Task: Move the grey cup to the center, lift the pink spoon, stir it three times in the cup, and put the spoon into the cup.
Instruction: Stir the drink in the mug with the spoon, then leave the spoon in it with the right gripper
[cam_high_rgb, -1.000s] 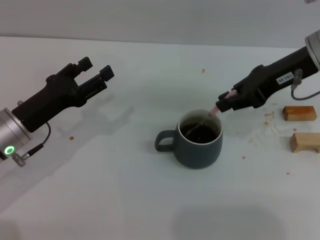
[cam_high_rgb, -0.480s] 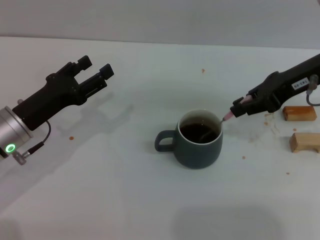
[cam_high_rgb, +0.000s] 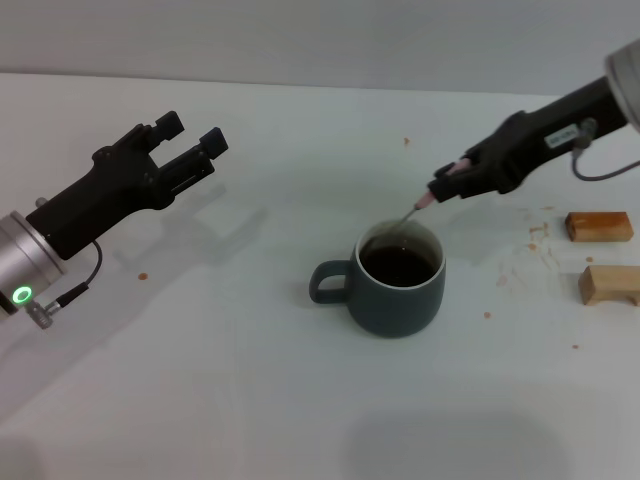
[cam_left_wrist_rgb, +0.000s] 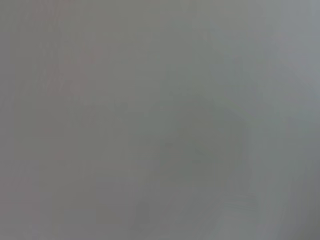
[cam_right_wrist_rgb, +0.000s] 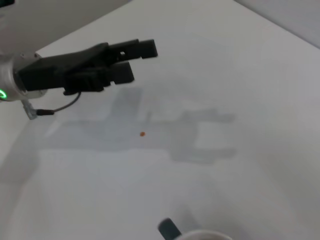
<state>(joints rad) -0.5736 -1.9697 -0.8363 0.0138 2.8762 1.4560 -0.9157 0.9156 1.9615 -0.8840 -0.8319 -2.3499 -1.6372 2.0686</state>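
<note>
The grey cup (cam_high_rgb: 398, 280) stands near the middle of the white table, handle toward my left, dark liquid inside. Its handle and a bit of its rim also show in the right wrist view (cam_right_wrist_rgb: 170, 229). My right gripper (cam_high_rgb: 447, 188) is shut on the pink spoon (cam_high_rgb: 428, 200) and holds it tilted above the cup's far rim. The spoon's slim metal neck points down into the cup; its bowl is hard to make out. My left gripper (cam_high_rgb: 190, 142) is open and empty, held above the table at the left, also seen in the right wrist view (cam_right_wrist_rgb: 135, 60).
Two small wooden blocks (cam_high_rgb: 599, 226) (cam_high_rgb: 610, 284) lie at the right edge of the table, with crumbs around them. A few small specks (cam_high_rgb: 143, 276) dot the table surface. The left wrist view shows only plain grey.
My right gripper has drawn back from the cup's right side and moved level toward the far rim, the spoon still reaching down into the cup. The left arm has not moved.
</note>
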